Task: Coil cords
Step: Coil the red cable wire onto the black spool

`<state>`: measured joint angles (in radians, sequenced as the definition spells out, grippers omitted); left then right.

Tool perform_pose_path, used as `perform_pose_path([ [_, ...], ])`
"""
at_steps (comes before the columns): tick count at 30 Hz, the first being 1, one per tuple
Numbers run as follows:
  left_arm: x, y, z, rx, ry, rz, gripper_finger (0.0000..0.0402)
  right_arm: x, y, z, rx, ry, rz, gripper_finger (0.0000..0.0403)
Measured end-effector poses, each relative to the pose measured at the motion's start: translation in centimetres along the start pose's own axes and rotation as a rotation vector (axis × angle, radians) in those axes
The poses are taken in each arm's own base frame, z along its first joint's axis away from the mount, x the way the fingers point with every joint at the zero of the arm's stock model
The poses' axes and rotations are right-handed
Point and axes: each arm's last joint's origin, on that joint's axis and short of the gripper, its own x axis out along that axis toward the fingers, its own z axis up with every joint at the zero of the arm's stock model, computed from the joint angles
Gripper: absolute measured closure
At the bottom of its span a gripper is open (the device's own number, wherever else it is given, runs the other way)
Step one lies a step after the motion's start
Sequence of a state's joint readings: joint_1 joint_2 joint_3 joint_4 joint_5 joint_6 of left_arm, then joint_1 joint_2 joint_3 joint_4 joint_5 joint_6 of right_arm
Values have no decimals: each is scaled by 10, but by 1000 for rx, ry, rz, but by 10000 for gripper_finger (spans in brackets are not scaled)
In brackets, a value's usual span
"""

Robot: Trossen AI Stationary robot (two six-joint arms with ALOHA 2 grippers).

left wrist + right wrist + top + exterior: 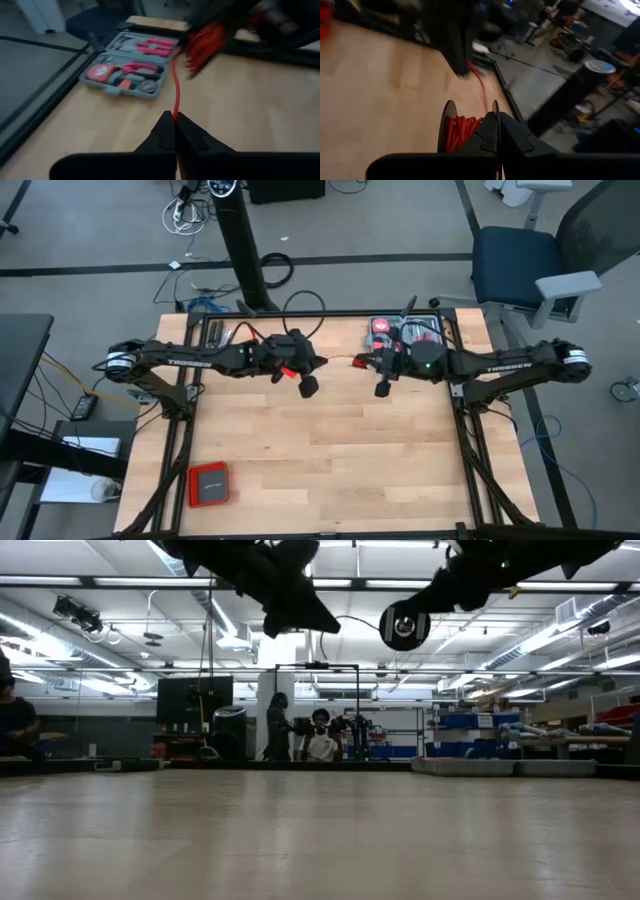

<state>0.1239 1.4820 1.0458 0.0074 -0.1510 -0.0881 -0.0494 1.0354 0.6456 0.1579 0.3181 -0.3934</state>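
The cord is a thin red wire. Most of it is wound on a small dark spool (462, 131), and one strand (175, 85) runs from the spool across the gap to my left gripper. My left gripper (175, 119) is shut on that strand, above the table's middle (308, 386). My right gripper (496, 116) is shut at the spool, a short way to the right (382, 388). Both hang well above the wood. In the low view the spool's round flange (403, 627) shows at the top. My left gripper pinches the red strand (175, 113) between its two fingertips, a single strand. The fingers slant a little downward and lie along it. The strand leaves the tips in a slightly slack curve to the spool, clear of the table. My right gripper has the spool by one flange, whose rim (495, 107) stands right at the shut fingertips. The wound red cord (465, 127) sits beside the fingers. The fingers point nearly level toward the left arm. The spool is lifted clear of the table.
A grey tool tray (405, 335) with red-handled tools lies at the table's far right, close behind my right gripper. A flat red box (208, 484) lies near the front left corner. Bare wood spreads below both grippers and toward the near edge.
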Motion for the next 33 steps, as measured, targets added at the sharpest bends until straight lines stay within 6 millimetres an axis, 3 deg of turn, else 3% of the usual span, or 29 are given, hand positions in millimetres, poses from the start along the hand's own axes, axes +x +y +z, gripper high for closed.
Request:
perform_pose_path([
  [12, -5, -20, 8, -22, -96, -111, 401, 25, 8, -8, -59, 55, -119, 401],
  [25, -7, -23, 19, 5, -210, -128, 401, 56, 16, -3, 27, -143, -245, 401],
  [33, -7, -23, 18, 83, -204, -123, 401, 60, 16, 7, 113, -308, -186, 401],
])
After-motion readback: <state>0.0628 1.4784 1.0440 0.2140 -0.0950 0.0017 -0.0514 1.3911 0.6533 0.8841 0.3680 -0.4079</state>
